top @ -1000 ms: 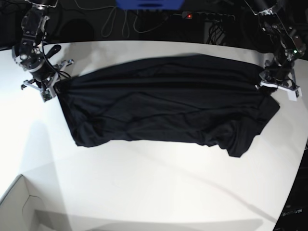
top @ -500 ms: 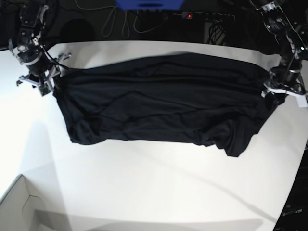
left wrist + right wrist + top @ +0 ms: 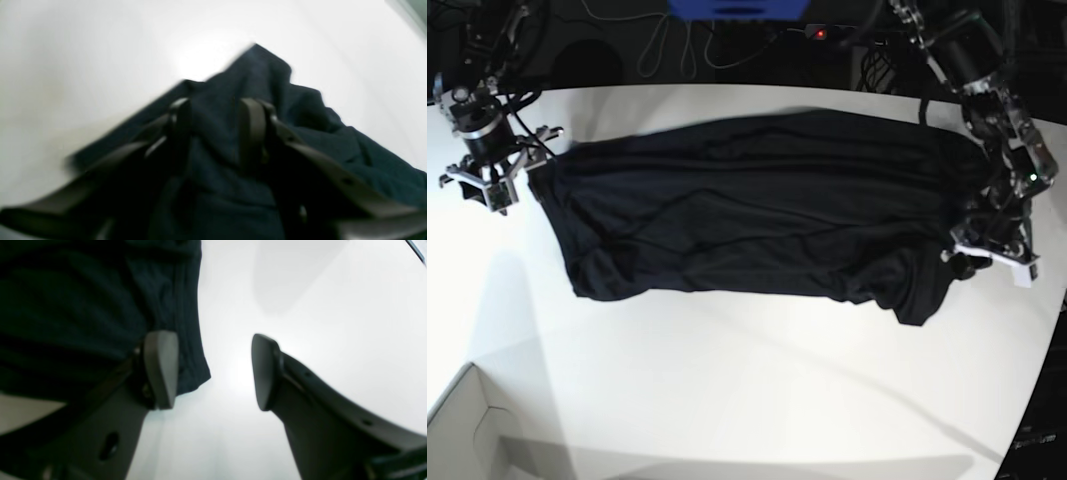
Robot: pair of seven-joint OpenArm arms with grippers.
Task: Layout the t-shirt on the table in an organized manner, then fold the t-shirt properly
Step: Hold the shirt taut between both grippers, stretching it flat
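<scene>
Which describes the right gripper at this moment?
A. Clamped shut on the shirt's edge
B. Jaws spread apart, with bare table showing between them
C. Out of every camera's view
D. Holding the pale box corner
B: in the right wrist view the right gripper has its jaws wide apart with only white table between them, and the t-shirt edge lies beside one finger, not pinched.

arms: black, metal joints | left pincer (image 3: 989, 250): white tips | fingers (image 3: 160, 370): dark grey pads
</scene>
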